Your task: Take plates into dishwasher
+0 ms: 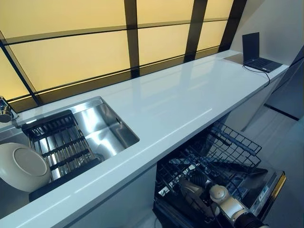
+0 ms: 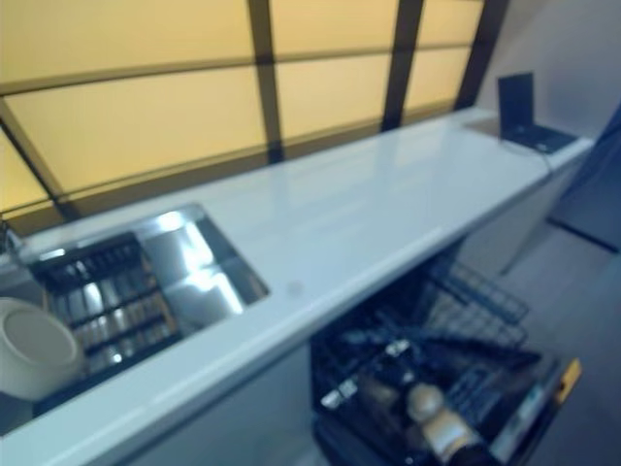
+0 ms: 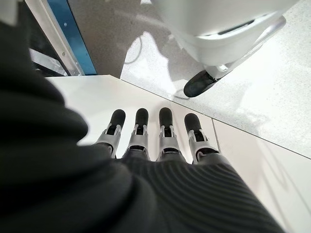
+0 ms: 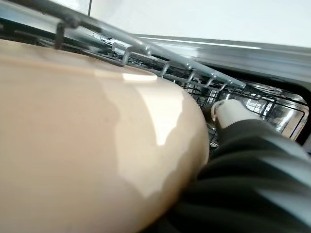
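Note:
A beige plate (image 4: 87, 136) fills most of the right wrist view, just under the wires of the dishwasher's pulled-out lower rack (image 1: 228, 147). My right hand (image 4: 228, 112) is down in that rack below the counter, thumb against the plate's rim and fingers hidden behind the plate. A second cream plate (image 1: 23, 166) leans at the left end of the black drying rack (image 1: 57, 142) in the sink. My left hand (image 3: 165, 145) shows only in its wrist view, hanging over the floor with straight fingers and holding nothing.
The steel sink (image 1: 109, 128) is set into a long white counter (image 1: 190, 95). An open laptop (image 1: 256, 54) stands at the counter's far right end. The dishwasher door lies open under the rack. A tap (image 1: 4, 111) is at the far left.

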